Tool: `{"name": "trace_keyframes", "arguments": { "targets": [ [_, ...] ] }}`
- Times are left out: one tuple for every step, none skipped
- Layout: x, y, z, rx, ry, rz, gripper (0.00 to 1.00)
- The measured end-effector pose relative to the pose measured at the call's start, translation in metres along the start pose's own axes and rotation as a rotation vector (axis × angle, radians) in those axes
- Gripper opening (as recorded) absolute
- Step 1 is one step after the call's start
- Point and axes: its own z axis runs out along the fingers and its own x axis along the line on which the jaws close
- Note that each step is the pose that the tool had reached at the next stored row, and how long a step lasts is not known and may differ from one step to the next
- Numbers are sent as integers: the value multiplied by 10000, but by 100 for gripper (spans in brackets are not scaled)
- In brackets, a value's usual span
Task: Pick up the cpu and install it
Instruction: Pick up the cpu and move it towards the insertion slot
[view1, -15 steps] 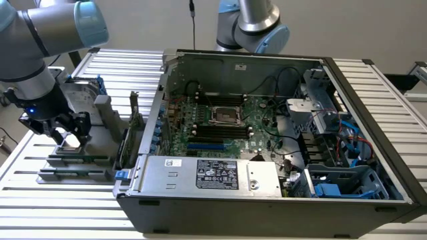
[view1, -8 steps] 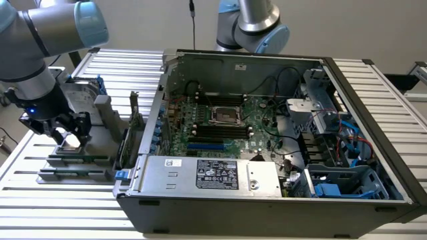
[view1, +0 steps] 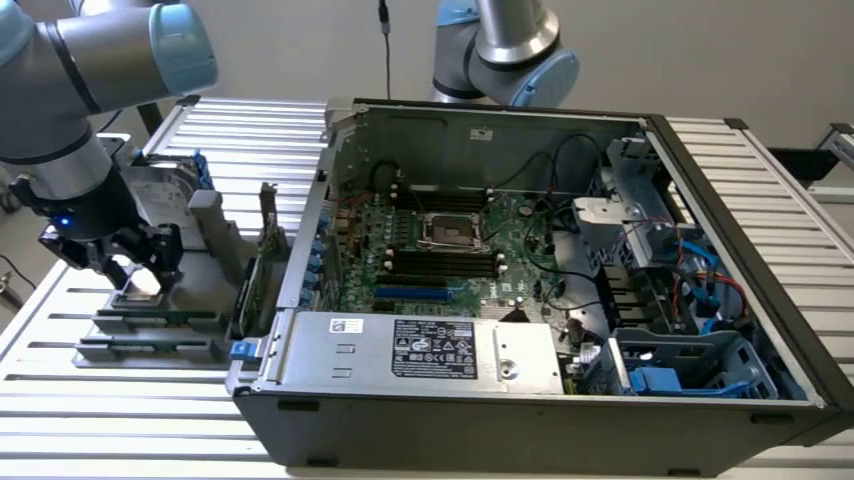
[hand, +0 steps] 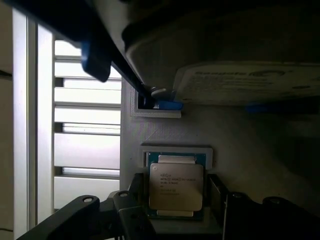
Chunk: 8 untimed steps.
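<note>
cpu (hand: 176, 186) between spread fingers of gripper (hand: 177, 212), hard drive (hand: 250, 82) label unreadable

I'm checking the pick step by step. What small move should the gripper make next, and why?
Probably close on the cpu. The gripper is open and sits low over the grey holder, with its fingers on either side of the chip, which lies flat and ungrasped between them.
</note>
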Motion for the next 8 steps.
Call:
{"name": "trace_keyframes", "arguments": {
  "targets": [
    [0,0,0,0,1,0,62],
    [0,1,1,0,0,0,62],
    [0,1,0,1,1,0,60],
    [0,1,0,1,1,0,60],
    [0,1,0,1,1,1,55],
    [0,2,1,1,1,0,55],
    [0,2,1,0,1,1,55],
    [0,2,1,0,0,0,55]
  ]
}}
